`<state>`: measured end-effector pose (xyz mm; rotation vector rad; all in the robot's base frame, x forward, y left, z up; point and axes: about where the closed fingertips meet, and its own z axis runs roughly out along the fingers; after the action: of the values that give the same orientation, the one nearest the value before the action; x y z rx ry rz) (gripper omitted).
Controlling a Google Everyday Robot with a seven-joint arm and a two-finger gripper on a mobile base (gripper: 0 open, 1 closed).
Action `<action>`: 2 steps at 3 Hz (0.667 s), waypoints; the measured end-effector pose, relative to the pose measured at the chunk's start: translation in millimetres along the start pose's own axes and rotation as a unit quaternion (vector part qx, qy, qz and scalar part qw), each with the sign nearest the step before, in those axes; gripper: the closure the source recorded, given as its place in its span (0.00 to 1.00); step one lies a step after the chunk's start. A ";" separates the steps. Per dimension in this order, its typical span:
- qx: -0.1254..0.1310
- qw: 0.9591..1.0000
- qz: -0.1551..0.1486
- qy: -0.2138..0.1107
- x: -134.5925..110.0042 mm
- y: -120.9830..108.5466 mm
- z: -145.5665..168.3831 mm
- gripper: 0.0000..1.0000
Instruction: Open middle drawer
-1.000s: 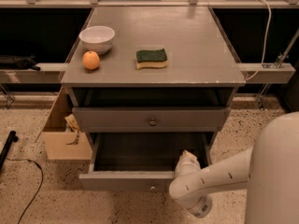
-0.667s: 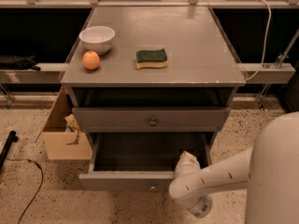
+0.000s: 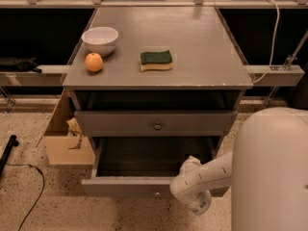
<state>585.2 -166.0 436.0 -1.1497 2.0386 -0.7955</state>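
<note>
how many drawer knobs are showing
2: a knob on the closed upper drawer, a knob on the open middle drawer, by the gripper. More may be hidden below.

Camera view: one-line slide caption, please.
Middle drawer pulled open, gripper at its front edge; bowl, orange, sponge on cabinet.

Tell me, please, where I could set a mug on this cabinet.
Right of the sponge the cabinet top is bare. Bowl and orange crowd its left. The gripper sits at the right front of the open middle drawer.
</note>
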 end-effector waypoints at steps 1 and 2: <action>-0.031 0.998 -0.024 0.040 6.6 20.2 39.2 1.00; -0.024 0.998 -0.021 0.048 6.7 10.6 49.0 0.81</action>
<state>615.5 -176.4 397.0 -1.2059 2.1293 -0.8415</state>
